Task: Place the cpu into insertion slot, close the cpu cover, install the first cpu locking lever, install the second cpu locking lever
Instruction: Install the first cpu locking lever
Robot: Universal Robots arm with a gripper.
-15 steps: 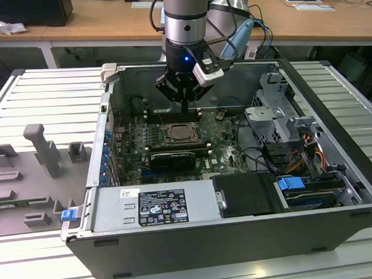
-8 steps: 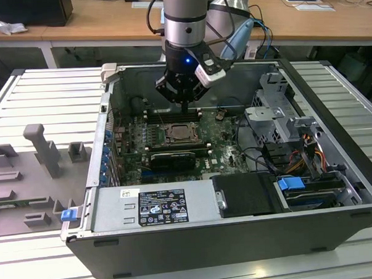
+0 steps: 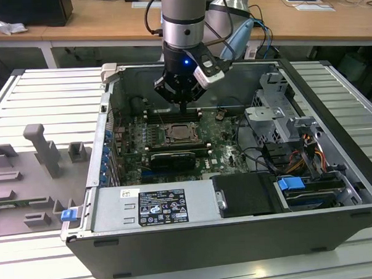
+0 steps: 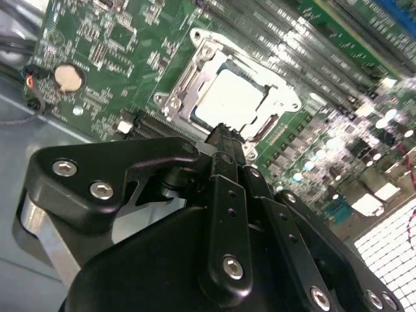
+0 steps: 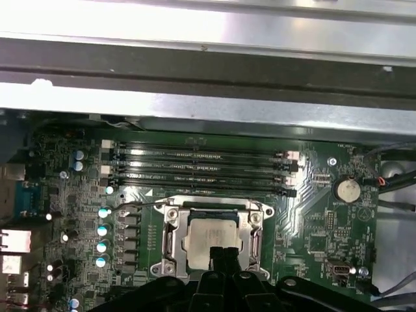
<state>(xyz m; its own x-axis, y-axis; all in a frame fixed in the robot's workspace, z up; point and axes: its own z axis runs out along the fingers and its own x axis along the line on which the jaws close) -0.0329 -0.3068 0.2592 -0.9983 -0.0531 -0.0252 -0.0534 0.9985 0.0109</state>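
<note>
The cpu (image 5: 209, 235) lies flat in the insertion slot (image 5: 170, 244) on the green board, its pale top showing through the window of the cpu cover (image 5: 255, 242). The silver cover is folded down over the chip (image 4: 229, 99). A thin wire locking lever (image 5: 140, 204) juts out from one corner of the socket. My gripper (image 3: 182, 105) hangs just above the socket's far edge, shut, with nothing in it. In both wrist views its black fingertips (image 4: 224, 138) point at the rim of the cover (image 4: 195, 78).
I am inside an open computer case (image 3: 239, 236). Long black memory slots (image 5: 201, 166) run beside the socket. A coin battery (image 5: 346, 189) sits on the board. The drive cage (image 3: 277, 117) and cables (image 3: 298, 156) fill the exterior view's right; a power supply (image 3: 155, 206) is in front.
</note>
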